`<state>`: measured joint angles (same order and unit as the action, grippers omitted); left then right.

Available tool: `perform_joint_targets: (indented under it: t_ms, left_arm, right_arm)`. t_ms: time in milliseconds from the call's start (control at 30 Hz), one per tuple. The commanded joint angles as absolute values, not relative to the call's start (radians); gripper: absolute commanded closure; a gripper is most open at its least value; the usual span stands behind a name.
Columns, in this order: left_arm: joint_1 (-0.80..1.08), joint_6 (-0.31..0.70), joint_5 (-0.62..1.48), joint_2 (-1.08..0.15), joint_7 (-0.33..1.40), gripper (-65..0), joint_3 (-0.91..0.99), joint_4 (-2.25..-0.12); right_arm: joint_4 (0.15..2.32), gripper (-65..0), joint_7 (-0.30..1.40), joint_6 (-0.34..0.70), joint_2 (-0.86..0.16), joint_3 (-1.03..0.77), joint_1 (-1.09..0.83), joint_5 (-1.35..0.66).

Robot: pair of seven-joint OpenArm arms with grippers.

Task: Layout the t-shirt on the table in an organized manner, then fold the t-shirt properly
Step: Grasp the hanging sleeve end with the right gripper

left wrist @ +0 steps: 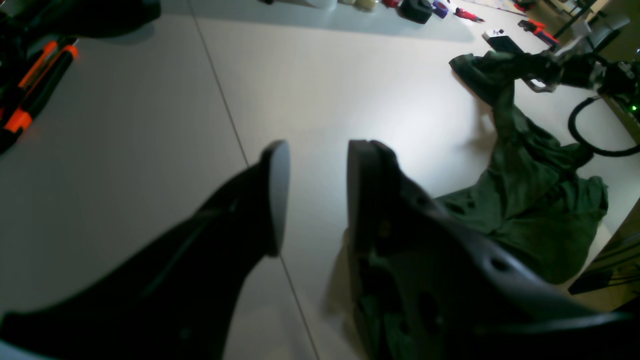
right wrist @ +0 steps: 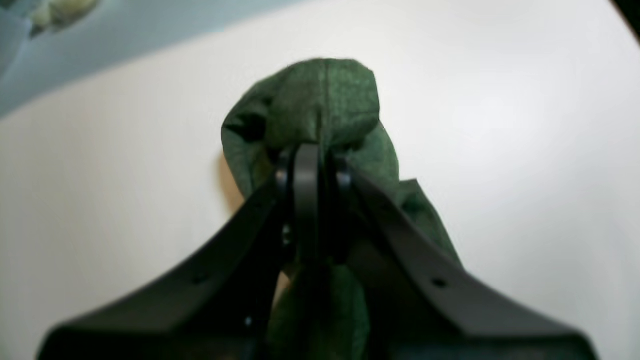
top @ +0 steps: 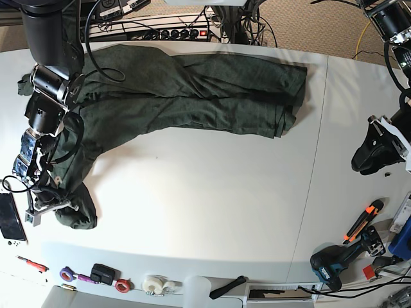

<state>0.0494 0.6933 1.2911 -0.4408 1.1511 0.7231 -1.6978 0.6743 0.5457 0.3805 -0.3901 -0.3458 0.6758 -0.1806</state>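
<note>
Right wrist view, nearest first: right claw (right wrist: pixel 315 160) has its jaws pinched tight on a bunched fold of the green t-shirt (right wrist: pixel 320 100); cloth bulges out past the tips and more hangs under the jaws, blurred. White table (right wrist: pixel 500 125) behind, nothing else legible.

Left wrist view: left claw (left wrist: pixel 312 195) fills the foreground, jaws apart w/ bare table (left wrist: pixel 150 150) and its thin seam showing through the gap, nothing between them. Lower part of frame is dark, hard to read. Beyond, t-shirt (left wrist: pixel 530 200) lies crumpled at right, one end lifted toward the far arm; its grip point is too small and blurred to make out.

Base view: t-shirt (top: pixel 192 96) sprawls wrinkled across the far-left side of the table (top: pixel 212 212), one part running down the left edge to the right claw (top: pixel 48 204). Left claw (top: pixel 374 156) sits well apart at the right edge, its black jaws in view. Tools along the near edge are partly cut off.
</note>
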Motion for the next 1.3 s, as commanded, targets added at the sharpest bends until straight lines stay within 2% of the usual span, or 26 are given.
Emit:
perform_joint_targets:
  t_ms: [0, 100, 333, 467, 700, 900, 1267]
  left_arm:
    - [0.036, 0.698, 1.313, -0.462, 1.127, -20.9, 0.729, -1.713]
    - [0.036, 0.698, 1.312, -0.463, 1.127, -20.9, 0.729, -1.713]
    - [0.036, 0.698, 1.312, -0.463, 1.128, -20.9, 0.729, -1.713]
    - [0.036, 0.698, 1.312, -0.463, 1.128, -20.9, 0.729, -1.713]
    - [0.036, 0.698, 1.312, -0.462, 1.128, -20.9, 0.729, -1.713]
    - [0.036, 0.698, 1.313, -0.462, 1.127, -20.9, 0.729, -1.713]
    - [0.036, 0.698, 1.305, -0.462, 1.129, -20.9, 0.729, -1.713]
  right_arm:
    - [0.695, -8.9, 0.521, 0.384, -0.407, -0.347, 0.712, -0.190]
    - [0.695, -13.3, 0.524, 0.385, -0.407, -0.347, 0.712, -0.190]
    - [0.695, -14.0, 0.524, 0.385, -0.407, -0.347, 0.712, -0.189]
    - [0.694, -32.0, 0.522, 0.384, -0.408, -0.347, 0.712, -0.165]
    - [0.692, -32.6, 0.506, 0.301, -0.407, -0.347, 0.708, -0.141]
    - [0.686, -32.5, 0.522, 0.302, -0.387, -0.347, 0.704, -0.118]
    - [0.608, -32.4, 0.443, 0.301, -0.380, -0.347, 0.715, -0.111]
